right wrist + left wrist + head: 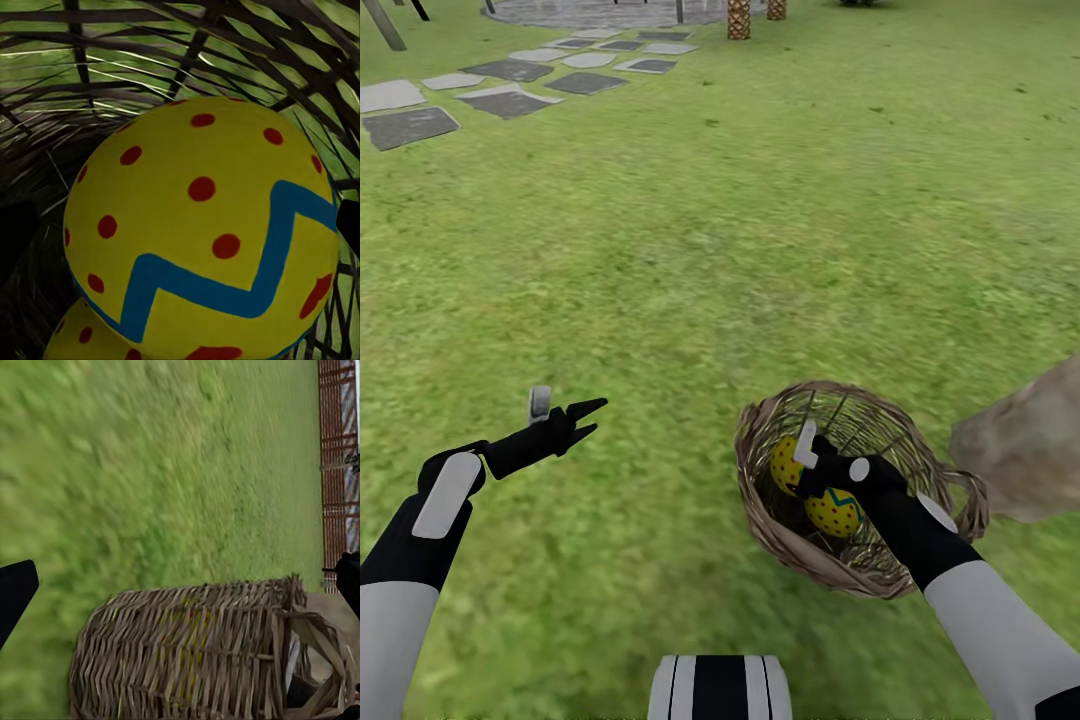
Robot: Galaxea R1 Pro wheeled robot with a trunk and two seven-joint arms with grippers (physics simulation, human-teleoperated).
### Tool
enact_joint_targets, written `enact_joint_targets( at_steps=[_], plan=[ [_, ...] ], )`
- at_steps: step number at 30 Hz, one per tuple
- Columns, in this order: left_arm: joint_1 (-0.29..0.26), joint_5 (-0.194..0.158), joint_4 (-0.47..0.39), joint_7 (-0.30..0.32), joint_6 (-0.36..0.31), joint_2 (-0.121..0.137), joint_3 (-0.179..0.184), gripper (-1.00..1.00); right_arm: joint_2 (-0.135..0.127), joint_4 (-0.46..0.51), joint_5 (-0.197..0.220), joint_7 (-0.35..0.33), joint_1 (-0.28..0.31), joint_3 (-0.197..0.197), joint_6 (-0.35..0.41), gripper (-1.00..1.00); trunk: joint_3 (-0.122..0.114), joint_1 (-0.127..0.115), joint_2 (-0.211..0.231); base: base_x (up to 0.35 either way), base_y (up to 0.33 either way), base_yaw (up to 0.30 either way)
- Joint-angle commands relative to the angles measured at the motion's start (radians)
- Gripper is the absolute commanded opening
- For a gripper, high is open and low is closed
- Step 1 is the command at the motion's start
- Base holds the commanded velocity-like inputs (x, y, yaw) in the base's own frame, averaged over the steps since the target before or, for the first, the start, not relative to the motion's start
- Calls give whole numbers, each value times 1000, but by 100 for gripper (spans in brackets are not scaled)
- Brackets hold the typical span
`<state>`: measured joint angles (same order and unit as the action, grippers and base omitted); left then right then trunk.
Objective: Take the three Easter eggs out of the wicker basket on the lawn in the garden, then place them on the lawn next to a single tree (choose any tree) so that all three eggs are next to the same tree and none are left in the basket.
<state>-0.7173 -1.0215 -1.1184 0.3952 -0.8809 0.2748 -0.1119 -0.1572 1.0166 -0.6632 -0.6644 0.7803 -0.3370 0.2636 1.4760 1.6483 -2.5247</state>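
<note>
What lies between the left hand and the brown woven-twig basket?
Only bare green lawn, per the head view: the left hand hovers open, apart from the brown woven-twig basket.

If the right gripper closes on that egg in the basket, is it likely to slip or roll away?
Probably slippery: the Easter egg looks smooth and rounded, so the fingers could squeeze it out. It may roll little, hemmed in by the wicker basket wall and another egg beside it.
</note>
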Motion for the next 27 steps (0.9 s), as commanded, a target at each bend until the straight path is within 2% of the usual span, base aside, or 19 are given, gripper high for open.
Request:
enact_joint_targets(
  at_steps=[1, 4, 8, 11, 25, 27],
  plan=[
    [-1, 2, 0, 4, -6, -1, -2, 100, -1, 2, -6, -3, 0, -2, 5, 100, 1, 0, 0, 0, 0, 0],
    [-1, 1, 0, 4, -6, -2, -2, 100, -1, 4, -6, 5, 0, -2, 6, 100, 1, 0, 0, 0, 0, 0],
    [-1, 1, 0, 4, -6, -3, -2, 100, 2, -1, -8, 84, 0, -3, 7, 100, 1, 0, 0, 0, 0, 0],
    [-1, 1, 0, 4, -6, -3, -2, 100, 2, -12, -9, 110, 0, -3, 11, 100, 5, 0, -1, 0, 0, 0],
    [-1, 1, 0, 4, -6, -3, -2, 100, 4, -46, -12, 106, 0, -11, 10, 100, 12, 1, -1, 0, 0, 0],
    [-1, 1, 0, 4, -6, -3, -2, 100, 4, -56, -12, 106, 0, -11, 10, 100, 20, 2, -1, 0, 0, 0]
  ],
)
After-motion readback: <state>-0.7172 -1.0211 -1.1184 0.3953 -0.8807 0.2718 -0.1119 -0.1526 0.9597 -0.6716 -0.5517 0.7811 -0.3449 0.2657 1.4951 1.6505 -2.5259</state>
